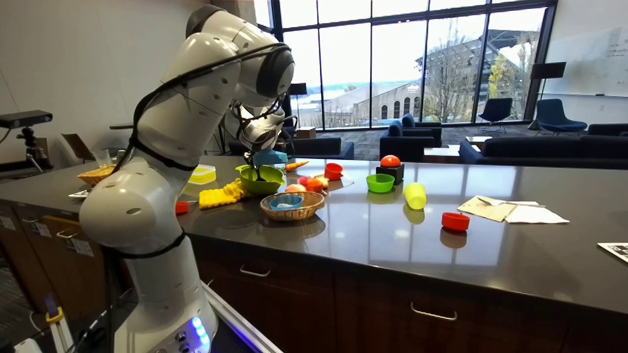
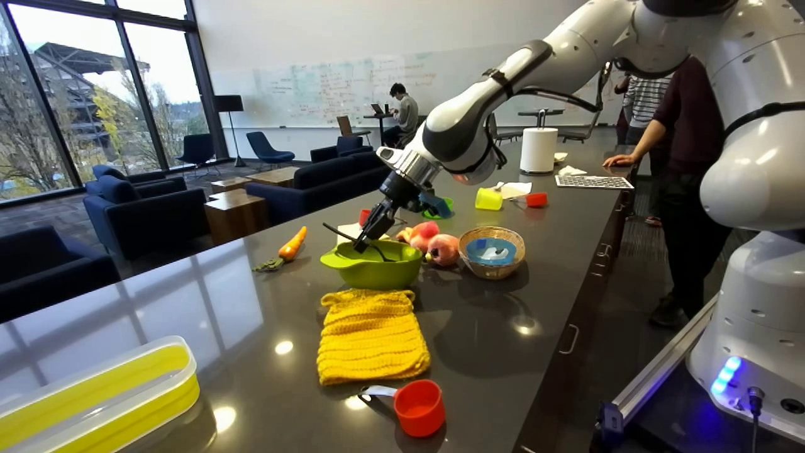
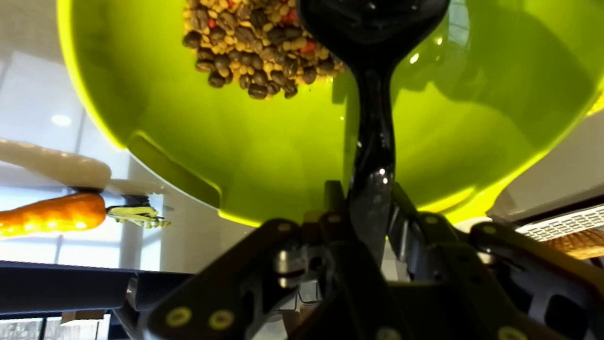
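1. One end effector (image 3: 368, 203) has its two fingers pinched on the handle of one black spoon (image 3: 376, 108), parted only by the handle's thickness.
2. The spoon slants down inside one green bowl (image 2: 377, 275); whether its head touches the bottom does not show.
3. The wrist view alone shows one mixed heap (image 3: 264, 54) of dark beans, small yellow grains and a few red bits beside the spoon's head.
4. Around the bowl on the tabletop (image 2: 264, 402): one yellow cloth (image 2: 374, 340) just beside it, at least two reddish fruits (image 2: 443, 250), one wicker basket (image 2: 494, 272) holding one blue bowl (image 1: 286, 200), and one carrot (image 2: 292, 244) a little apart.
5. Both exterior views give three red cups (image 1: 455, 222), one green cup (image 1: 380, 184) and one yellow-green cup (image 1: 415, 196); the robot arm (image 1: 181, 113) covers part of one red cup in an exterior view.
6. One black block (image 1: 391, 173) with an orange dome and one white paper roll (image 2: 538, 150) each show in a single exterior view.
7. The basket stands near the tabletop's robot-side edge, the carrot's tip near the far edge; the bowl has more room towards the carrot than towards cloth or fruits.
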Controlling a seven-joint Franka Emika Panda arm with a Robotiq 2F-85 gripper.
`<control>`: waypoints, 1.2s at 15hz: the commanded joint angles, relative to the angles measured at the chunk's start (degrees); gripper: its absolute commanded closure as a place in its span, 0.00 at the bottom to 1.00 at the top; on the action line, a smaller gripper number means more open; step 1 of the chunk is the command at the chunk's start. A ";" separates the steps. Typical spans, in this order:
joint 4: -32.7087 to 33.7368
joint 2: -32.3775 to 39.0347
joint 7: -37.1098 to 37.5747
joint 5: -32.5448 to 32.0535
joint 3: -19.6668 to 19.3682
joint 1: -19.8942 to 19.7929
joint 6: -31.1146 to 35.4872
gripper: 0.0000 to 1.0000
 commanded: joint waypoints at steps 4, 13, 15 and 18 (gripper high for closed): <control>5.50 2.59 -4.12 -6.87 5.88 -1.88 -7.79 0.94; 12.27 14.33 -20.93 -2.81 12.59 -8.21 -22.84 0.94; 13.66 16.98 -24.89 -0.97 11.94 -8.77 -27.10 0.94; 16.39 20.29 -29.60 2.58 10.70 -8.74 -35.57 0.94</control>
